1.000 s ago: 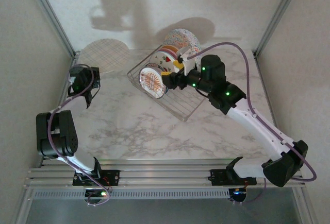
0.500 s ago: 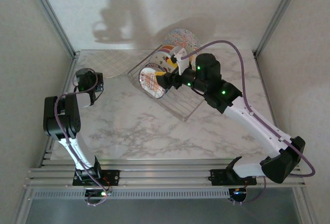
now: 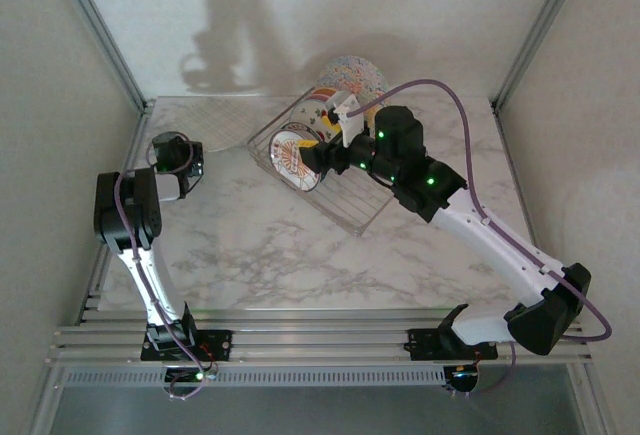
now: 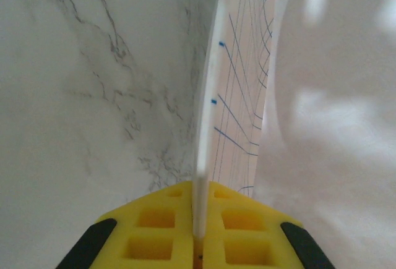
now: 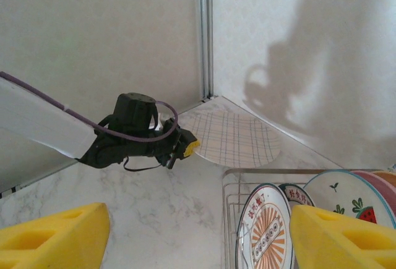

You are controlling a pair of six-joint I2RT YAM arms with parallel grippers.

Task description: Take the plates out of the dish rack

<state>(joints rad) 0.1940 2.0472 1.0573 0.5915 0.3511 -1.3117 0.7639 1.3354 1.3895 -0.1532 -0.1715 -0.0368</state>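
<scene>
The silver wire dish rack [image 3: 345, 210] stands at the back centre. In it stand a small sunburst plate [image 3: 293, 158], a white plate with fruit motifs [image 3: 318, 105], a yellow-orange plate [image 3: 347, 127] and a pastel patterned plate [image 3: 357, 75]. My right gripper [image 3: 312, 160] hovers open just by the sunburst plate [image 5: 266, 232], its yellow fingers [image 5: 337, 235] wide apart. A white plate with blue grid lines [image 3: 215, 115] lies at the back left. My left gripper [image 3: 185, 160] is shut on its near rim [image 4: 201, 157].
Frame posts and pale walls close in the table at the left [image 3: 100, 30] and right [image 3: 535, 30]. The right arm's purple cable [image 3: 440, 85] arcs over the rack. Bare marble table [image 3: 260, 245] stretches in front of the rack.
The left arm has folded its elbow up and back, and the grid plate now lies lower and flatter by the back wall. The right gripper has crept left toward the sunburst plate.
</scene>
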